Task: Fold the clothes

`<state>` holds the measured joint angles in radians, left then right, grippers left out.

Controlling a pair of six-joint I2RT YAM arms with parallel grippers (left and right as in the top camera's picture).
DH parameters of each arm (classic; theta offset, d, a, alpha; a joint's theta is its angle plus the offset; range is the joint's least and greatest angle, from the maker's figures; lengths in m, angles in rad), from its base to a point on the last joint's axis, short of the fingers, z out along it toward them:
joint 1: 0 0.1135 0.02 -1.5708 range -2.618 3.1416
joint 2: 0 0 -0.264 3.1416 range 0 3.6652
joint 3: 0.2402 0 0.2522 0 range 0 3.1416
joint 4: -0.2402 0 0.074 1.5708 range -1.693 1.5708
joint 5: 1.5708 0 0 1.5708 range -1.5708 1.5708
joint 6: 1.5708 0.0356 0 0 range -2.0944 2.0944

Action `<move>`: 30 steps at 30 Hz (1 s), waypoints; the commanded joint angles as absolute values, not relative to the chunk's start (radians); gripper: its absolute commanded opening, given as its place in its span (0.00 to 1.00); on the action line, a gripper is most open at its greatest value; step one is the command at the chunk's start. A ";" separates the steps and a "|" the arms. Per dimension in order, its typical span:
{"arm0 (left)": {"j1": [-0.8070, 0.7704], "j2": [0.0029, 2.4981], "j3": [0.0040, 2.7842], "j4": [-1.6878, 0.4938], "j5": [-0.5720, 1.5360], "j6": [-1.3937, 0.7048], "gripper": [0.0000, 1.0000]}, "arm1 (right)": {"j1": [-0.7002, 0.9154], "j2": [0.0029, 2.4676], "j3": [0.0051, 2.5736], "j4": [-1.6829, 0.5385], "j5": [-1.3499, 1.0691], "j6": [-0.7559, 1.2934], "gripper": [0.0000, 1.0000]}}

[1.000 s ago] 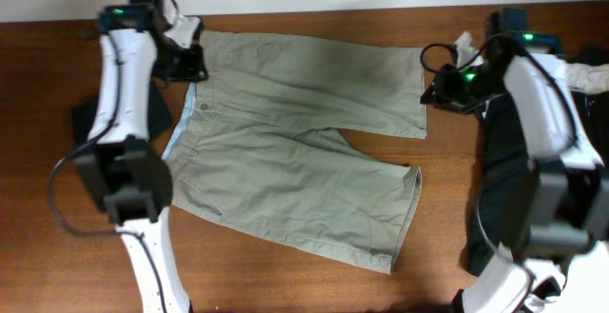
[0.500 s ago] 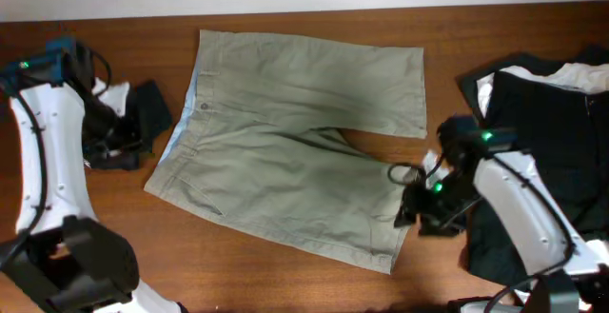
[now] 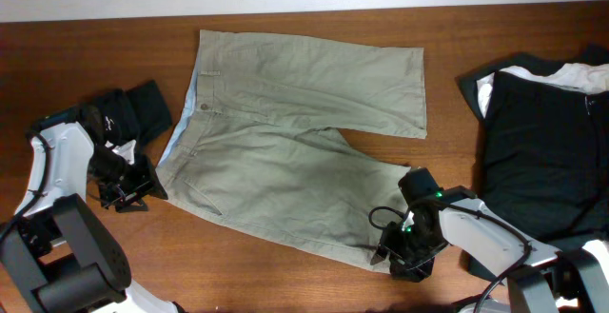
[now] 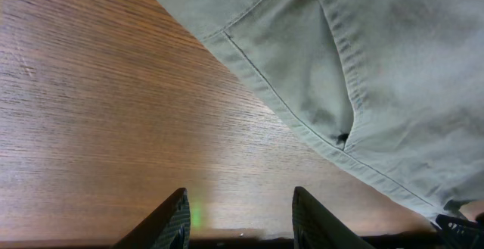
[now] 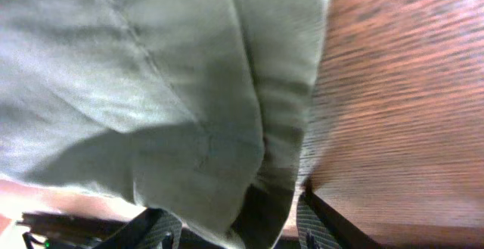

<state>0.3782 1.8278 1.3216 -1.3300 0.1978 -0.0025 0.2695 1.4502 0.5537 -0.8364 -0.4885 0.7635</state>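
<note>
A dark wooden table [image 3: 76, 66] fills the overhead view, with a pale strip of wall along its far edge. The right gripper [image 5: 234, 226] has its fingers about half open. The bottom hem [image 5: 291, 90] of the near leg lies between them, but nothing is pinched, so it holds nothing yet. The left gripper [image 4: 238, 203] is likewise only part open and empty. It hovers over bare wood just beside the near waistband corner, where a pocket opening [image 4: 344, 90] shows.

Outward from both, the khaki shorts [image 3: 295, 161] lie flat in the middle of the table, waistband toward the left arm, legs toward the right. A small dark garment [image 3: 143, 108] sits just beyond the left gripper. A black pile [image 3: 542, 170] with a white piece at its far edge waits at the right end.

A second ago both grippers were at the far corners of the shorts. Now they have come round to the near corners, and the shorts have not shifted. We judge the spreading done and the first fold about to begin, the near edge to be carried over the far leg. The right gripper need only close. The left must first reach the cloth.
</note>
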 commanded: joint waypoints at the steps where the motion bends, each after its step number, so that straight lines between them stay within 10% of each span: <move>1: 0.382 1.822 1.315 -1.317 0.220 -0.015 0.44 | 0.266 1.449 0.552 -0.805 -0.395 0.773 0.65; 9: 0.382 1.822 1.315 -1.308 0.221 -0.015 0.44 | 0.142 1.448 0.567 -0.814 -0.451 0.765 0.76; 14: 0.382 1.822 1.315 -1.305 0.221 -0.015 0.44 | 0.309 1.448 0.566 -0.833 -0.469 0.799 0.47; 17: 0.382 1.822 1.315 -1.305 0.221 -0.015 0.44 | 0.326 1.448 0.566 -0.836 -0.444 0.820 0.04; 30: 0.382 1.822 1.087 -1.111 0.318 -0.050 0.52 | 0.189 1.448 0.675 -0.862 -0.344 0.642 0.04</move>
<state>0.3782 1.8267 1.1347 -1.1690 0.2756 -0.0097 0.1959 1.4471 0.6567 -0.8642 -0.3626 0.6716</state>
